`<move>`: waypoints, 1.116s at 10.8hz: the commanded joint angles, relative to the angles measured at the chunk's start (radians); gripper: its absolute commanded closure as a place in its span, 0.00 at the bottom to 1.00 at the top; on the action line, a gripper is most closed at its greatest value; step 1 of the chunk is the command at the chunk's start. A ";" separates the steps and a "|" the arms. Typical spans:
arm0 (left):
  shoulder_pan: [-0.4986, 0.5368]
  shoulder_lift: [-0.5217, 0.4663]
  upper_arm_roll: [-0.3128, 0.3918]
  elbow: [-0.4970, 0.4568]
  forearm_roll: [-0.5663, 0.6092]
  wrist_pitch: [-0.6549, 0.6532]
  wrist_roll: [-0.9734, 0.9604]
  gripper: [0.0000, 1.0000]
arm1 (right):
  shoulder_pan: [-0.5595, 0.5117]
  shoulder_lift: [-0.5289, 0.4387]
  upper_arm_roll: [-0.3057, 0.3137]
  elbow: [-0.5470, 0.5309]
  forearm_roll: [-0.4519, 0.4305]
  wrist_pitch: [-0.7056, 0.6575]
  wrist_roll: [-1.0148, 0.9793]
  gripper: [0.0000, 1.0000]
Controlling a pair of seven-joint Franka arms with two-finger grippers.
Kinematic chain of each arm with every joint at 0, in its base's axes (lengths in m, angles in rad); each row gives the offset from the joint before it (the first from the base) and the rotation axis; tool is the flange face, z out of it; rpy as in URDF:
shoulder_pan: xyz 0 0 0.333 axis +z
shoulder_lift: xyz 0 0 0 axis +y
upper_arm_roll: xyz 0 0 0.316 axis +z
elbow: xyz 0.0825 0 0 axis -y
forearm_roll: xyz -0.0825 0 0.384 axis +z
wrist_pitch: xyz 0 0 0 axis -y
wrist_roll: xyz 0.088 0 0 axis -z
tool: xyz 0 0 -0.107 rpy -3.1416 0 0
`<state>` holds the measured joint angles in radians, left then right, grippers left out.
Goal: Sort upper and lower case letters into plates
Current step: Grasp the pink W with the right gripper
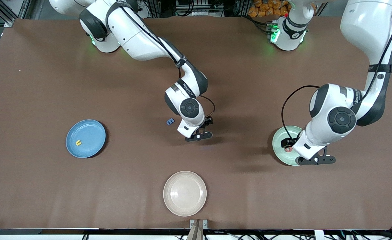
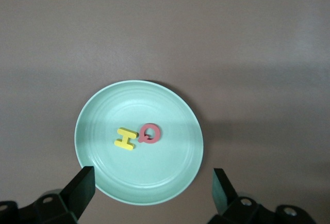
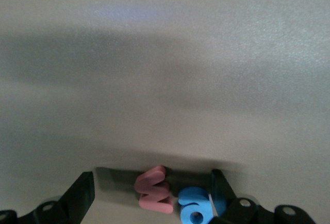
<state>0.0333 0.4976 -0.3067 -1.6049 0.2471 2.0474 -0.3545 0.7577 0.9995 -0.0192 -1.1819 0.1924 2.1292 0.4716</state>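
The left gripper [image 1: 315, 160] hangs over the pale green plate [image 1: 280, 144] at the left arm's end of the table, jaws spread wide and holding nothing. In the left wrist view that plate [image 2: 170, 182] carries a yellow H [image 2: 126, 139] and a red Q [image 2: 150, 133], lying flat near its middle and just touching each other. The right gripper [image 1: 199, 136] sits low over the middle of the brown table [image 1: 49, 186], jaws likewise spread and empty. Between its fingers [image 3: 80, 195] the right wrist view shows a pink-red letter [image 3: 154, 195] and a light blue letter [image 3: 195, 211] lying side by side on the table; which letters they are cannot be told. A dark blue letter [image 1: 170, 121] lies on the table just beside this gripper, toward the right arm's end. The blue plate [image 1: 92, 146], toward the right arm's end, holds one small yellow letter [image 1: 78, 143]. A cream plate [image 1: 185, 206] stands nearest the front camera, between the two others.
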 commanded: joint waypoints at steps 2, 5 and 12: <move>0.000 -0.042 -0.035 -0.013 -0.019 -0.053 0.006 0.00 | 0.012 -0.009 0.013 -0.030 -0.004 0.050 -0.018 0.00; -0.004 -0.037 -0.035 -0.015 -0.017 -0.053 0.003 0.00 | 0.028 -0.007 0.013 -0.031 -0.030 0.048 -0.019 0.00; -0.007 -0.027 -0.035 -0.015 -0.017 -0.053 0.002 0.00 | 0.045 -0.032 0.007 -0.031 -0.159 -0.003 -0.004 0.00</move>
<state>0.0262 0.4751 -0.3397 -1.6174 0.2471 2.0030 -0.3545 0.8011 0.9983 -0.0130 -1.1881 0.0569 2.1384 0.4592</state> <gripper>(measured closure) 0.000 0.000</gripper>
